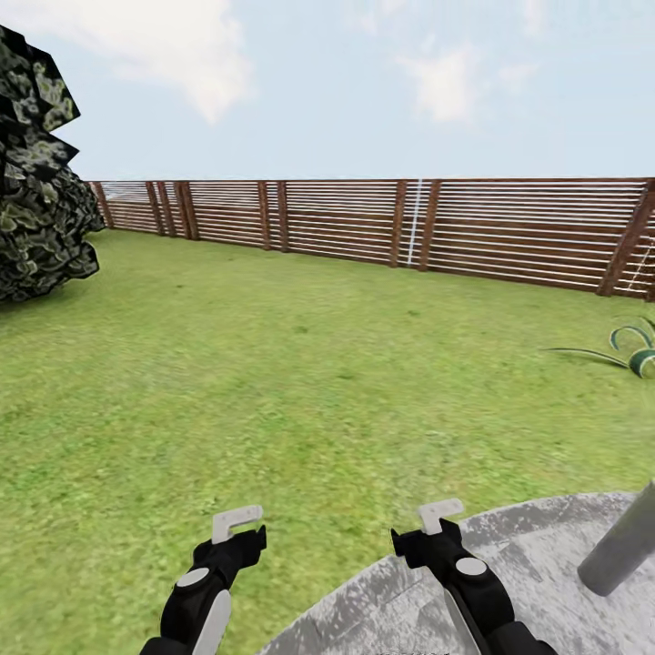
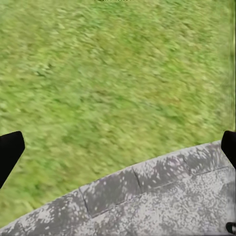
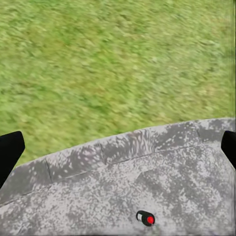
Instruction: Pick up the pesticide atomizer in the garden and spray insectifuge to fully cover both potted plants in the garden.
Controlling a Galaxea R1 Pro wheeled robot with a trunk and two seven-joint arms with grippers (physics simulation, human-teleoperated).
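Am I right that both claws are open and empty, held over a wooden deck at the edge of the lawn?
Not quite: in the right wrist view the surface is grey mottled paving, not a wooden deck. The left claw and right claw are indeed open and empty beside the lawn.

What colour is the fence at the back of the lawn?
Brown, with horizontal wooden slats: the fence shows best in the head view.

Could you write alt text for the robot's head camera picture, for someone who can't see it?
Two black robot arms, left gripper and right gripper, reach over a green lawn at the curved edge of a grey paved patio. A brown slatted fence runs behind, under pale sky.
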